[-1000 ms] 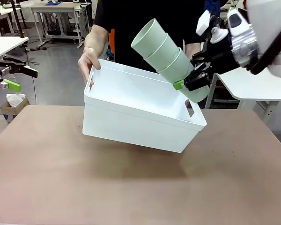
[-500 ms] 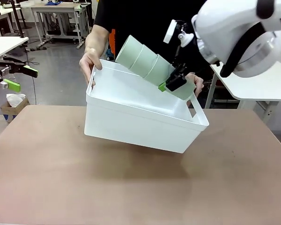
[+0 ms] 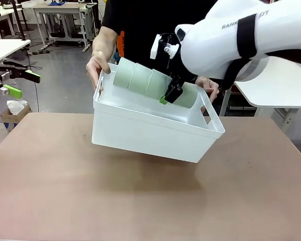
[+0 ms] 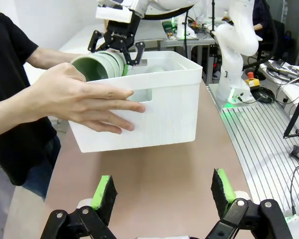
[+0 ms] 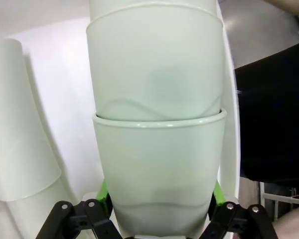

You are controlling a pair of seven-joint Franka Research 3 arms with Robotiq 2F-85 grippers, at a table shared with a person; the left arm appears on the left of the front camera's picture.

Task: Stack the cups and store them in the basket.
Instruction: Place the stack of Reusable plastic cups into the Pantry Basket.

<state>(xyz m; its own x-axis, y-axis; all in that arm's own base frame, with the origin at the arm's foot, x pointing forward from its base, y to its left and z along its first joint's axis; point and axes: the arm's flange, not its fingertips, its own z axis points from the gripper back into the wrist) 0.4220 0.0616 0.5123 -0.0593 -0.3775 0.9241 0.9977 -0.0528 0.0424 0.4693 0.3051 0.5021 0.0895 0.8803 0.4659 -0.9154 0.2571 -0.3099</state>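
Above the brown table, I find my right gripper clamped on the stacked cups, their long axis near level inside the basket the person tilts; my left gripper hangs with jaws apart.

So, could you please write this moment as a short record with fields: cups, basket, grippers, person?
cups: nested stack of cups lying on its side, low inside the basket; another stack in the right wrist view
basket: white basket tilted, held above the table
right gripper: right gripper shut on the stack
left gripper: left gripper open, empty
person: person's hand grips the basket's end
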